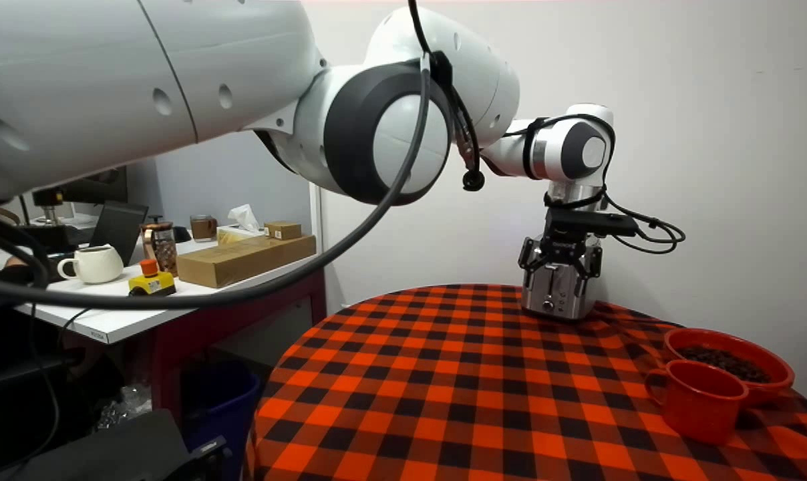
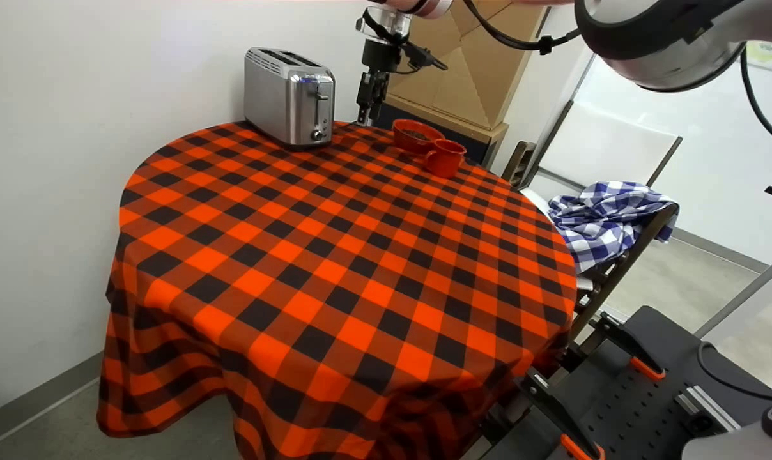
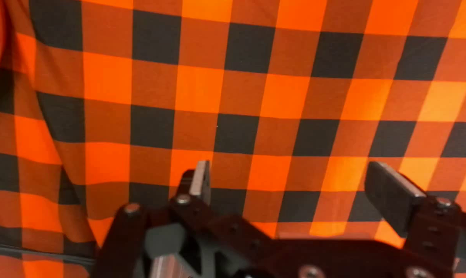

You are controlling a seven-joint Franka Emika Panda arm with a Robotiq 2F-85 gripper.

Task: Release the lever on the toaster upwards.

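While the gripper [image 3: 289, 179] hangs spread | toaster [image 2: 287, 101] stands upright beside it, gap between

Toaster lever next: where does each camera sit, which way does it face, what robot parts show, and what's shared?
Wrist view: on the wrist, facing down at red-and-black checked cloth; the open black gripper shows at the bottom.
An exterior view: beside the white jointed arm, looking past it at the boxy silver metal toaster, partly behind the gripper.
An exterior view: above cloth level, looking down across it, toaster's small lever in sight; arm at top right.
Both exterior views share toaster, gripper and arm.
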